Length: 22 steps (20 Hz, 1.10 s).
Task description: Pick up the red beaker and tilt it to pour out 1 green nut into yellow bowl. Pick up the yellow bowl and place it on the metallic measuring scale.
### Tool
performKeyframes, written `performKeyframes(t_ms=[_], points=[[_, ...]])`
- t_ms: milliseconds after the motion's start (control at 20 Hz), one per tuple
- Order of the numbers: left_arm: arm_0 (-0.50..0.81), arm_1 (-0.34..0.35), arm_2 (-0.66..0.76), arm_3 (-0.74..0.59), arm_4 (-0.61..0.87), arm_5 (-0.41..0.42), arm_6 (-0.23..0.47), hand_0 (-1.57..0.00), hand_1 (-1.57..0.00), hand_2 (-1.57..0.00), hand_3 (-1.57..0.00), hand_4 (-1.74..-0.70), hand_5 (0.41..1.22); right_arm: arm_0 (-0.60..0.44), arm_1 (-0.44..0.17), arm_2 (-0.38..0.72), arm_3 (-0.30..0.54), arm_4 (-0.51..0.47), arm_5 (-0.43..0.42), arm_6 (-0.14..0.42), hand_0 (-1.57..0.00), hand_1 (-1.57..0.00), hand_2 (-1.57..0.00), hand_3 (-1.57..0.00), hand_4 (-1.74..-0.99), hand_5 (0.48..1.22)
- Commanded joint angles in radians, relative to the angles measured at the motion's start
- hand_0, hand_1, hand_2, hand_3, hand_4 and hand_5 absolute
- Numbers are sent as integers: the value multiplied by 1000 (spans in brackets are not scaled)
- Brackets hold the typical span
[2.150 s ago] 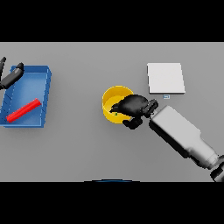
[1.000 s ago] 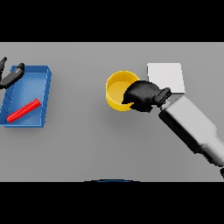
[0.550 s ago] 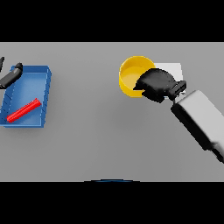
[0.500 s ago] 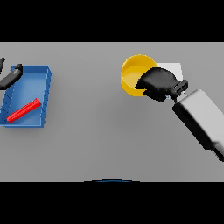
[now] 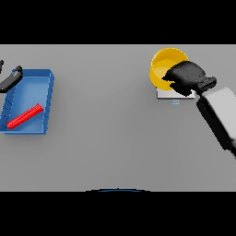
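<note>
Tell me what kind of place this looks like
Probably a lab-style workbench: a plain grey table with a metallic measuring scale, a blue tray holding a red beaker, and the right hand holding a yellow bowl over the scale.

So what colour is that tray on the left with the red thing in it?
Blue. The tray shows in the head view, holding the red beaker.
</note>
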<state>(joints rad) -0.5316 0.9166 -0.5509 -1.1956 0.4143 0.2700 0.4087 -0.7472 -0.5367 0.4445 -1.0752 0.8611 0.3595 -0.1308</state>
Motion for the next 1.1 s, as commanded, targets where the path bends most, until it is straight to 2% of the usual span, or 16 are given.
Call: performKeyframes(t_ms=[0,250,500,550,700,800,850,900,950,1050], points=[[-9,-11,-7,5,-5,1,8,1,1,1,1,-727,734,1,7,-2,26,5,-14,4,-1571,-1571,-1537,-1147,-1741,1221],[7,0,-3,-17,3,8,12,1,1,1,1,-724,714,-33,26,-33,190,21,-73,-29,-1571,-1571,-1464,-1268,-1741,1221],[-6,-6,-8,-3,-2,0,25,1,1,1,1,-726,710,-41,49,-62,280,8,-79,-54,-1562,-1571,-1405,-1374,-1741,1221],[6,-3,-5,-10,1,4,11,1,1,1,1,-729,714,-41,60,-67,298,5,-78,-52,-1548,-1571,-1393,-1407,-1741,1221],[9,3,-3,-6,4,-7,7,1,1,1,1,-727,712,-54,70,-77,328,6,-72,-50,-1417,-1571,-1363,-1487,-1741,1221],[1,2,-4,-3,3,-10,15,1,1,1,1,-727,715,-52,65,-82,324,4,-57,-56,-1397,-1571,-1385,-1363,-1741,1221],[-3,-10,-8,7,2,-12,13,1,1,1,1,-729,717,-53,69,-83,319,2,-42,-46,-1332,-1459,-1423,-1198,-1741,1221],[-3,-11,-3,9,3,-7,9,1,1,1,1,-730,720,-46,63,-90,306,-8,-27,-69,-1128,-1322,-1330,-1057,-1701,1221],[-16,-23,-7,24,-1,-11,7,1,1,1,1,-732,723,-47,66,-96,322,-12,-33,-75,-902,-1150,-1186,-937,-1660,1143],[-2,-19,-6,25,1,-14,-4,1,1,1,1,-732,729,-48,64,-102,324,-14,-17,-43,-577,-828,-913,-742,-1588,1016]])
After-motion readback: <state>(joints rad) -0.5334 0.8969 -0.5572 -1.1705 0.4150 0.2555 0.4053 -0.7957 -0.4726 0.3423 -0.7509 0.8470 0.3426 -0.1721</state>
